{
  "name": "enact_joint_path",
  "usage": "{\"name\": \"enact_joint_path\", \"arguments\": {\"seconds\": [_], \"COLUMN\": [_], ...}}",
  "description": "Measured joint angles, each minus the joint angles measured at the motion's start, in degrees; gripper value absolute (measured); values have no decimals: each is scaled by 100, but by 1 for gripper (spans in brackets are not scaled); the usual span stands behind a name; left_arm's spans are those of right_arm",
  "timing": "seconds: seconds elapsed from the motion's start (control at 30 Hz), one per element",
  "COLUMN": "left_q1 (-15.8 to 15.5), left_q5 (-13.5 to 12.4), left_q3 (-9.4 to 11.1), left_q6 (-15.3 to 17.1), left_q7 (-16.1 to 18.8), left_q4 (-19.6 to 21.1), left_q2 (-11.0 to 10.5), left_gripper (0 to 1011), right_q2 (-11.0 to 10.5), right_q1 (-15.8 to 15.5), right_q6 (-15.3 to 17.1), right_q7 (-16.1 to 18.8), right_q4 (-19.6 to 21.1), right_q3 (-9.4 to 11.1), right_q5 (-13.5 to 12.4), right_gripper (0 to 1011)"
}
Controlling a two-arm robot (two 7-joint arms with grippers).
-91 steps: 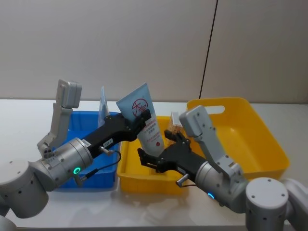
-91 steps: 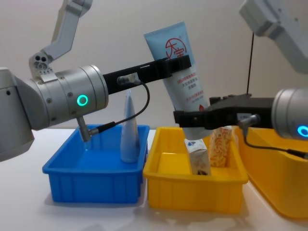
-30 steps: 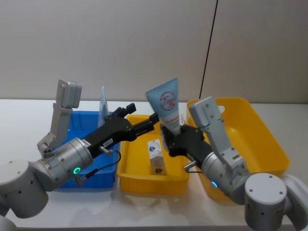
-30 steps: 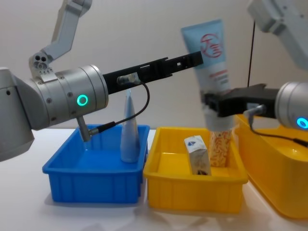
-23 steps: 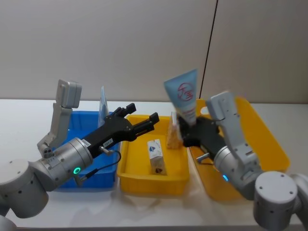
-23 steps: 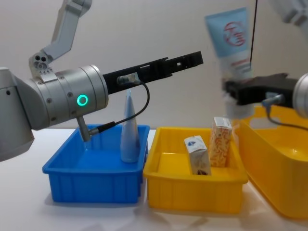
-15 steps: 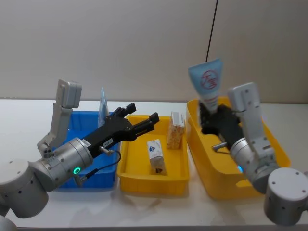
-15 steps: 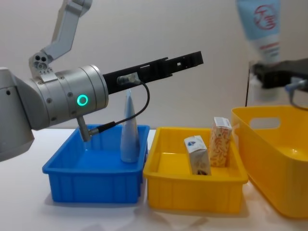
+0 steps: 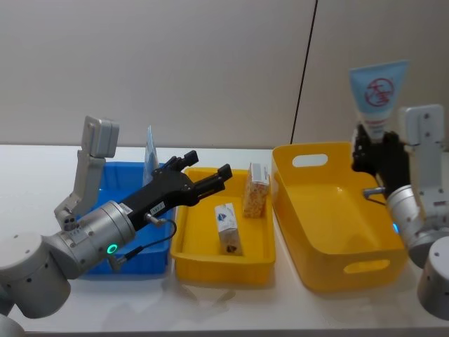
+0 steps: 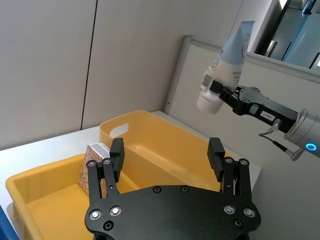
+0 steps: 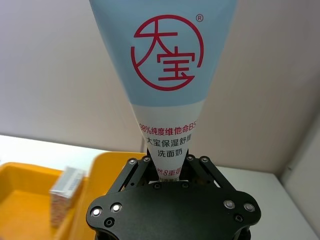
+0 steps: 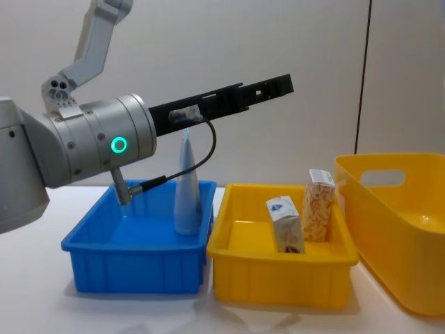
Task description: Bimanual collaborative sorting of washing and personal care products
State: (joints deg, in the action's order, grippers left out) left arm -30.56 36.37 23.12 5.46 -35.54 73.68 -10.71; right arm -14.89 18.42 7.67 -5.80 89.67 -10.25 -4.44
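My right gripper (image 9: 375, 151) is shut on the lower end of a pale blue tube with a red logo (image 9: 379, 91), held upright high above the right side of the large yellow bin (image 9: 337, 217). The right wrist view shows that tube (image 11: 167, 65) rising from the gripper (image 11: 167, 165). Over the small yellow bin (image 9: 224, 270) my left gripper (image 9: 208, 163) hangs open and empty. A white carton with a blue emblem (image 9: 226, 226) and an orange-speckled carton (image 9: 256, 189) stand in that bin. A plain pale blue tube (image 12: 185, 188) stands in the blue bin (image 12: 132, 271).
The three bins sit side by side on the white table: blue on the left, small yellow in the middle, large yellow (image 12: 396, 229) on the right. A grey wall rises close behind them. Bare table lies in front of the bins.
The left gripper let go of the logo tube and has stayed put. The right gripper, shut on it, carried it up and rightward from the small yellow bin to above the large one.
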Motion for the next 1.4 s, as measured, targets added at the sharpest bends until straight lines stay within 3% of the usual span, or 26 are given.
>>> {"name": "enact_joint_path", "arguments": {"seconds": [0.23,0.53,1.13,1.3,1.4], "left_q1": [0,0,0,0,0], "left_q5": [0,0,0,0,0], "left_q3": [0,0,0,0,0], "left_q6": [0,0,-1,-1,-1], "left_q7": [0,0,0,0,0], "left_q4": [0,0,0,0,0], "left_q2": [0,0,0,0,0], "left_gripper": [1001,1001,1001,1001,1001], "right_q2": [17,43,177,205,217], "right_q1": [-102,-288,-507,-536,-547], "right_q6": [223,720,1675,1810,1865], "right_q7": [-198,-217,209,282,315], "right_q4": [9,96,104,91,83], "right_q3": [275,448,426,411,407], "right_q5": [1,-108,-427,-476,-494], "right_gripper": [188,188,185,297,458]}}
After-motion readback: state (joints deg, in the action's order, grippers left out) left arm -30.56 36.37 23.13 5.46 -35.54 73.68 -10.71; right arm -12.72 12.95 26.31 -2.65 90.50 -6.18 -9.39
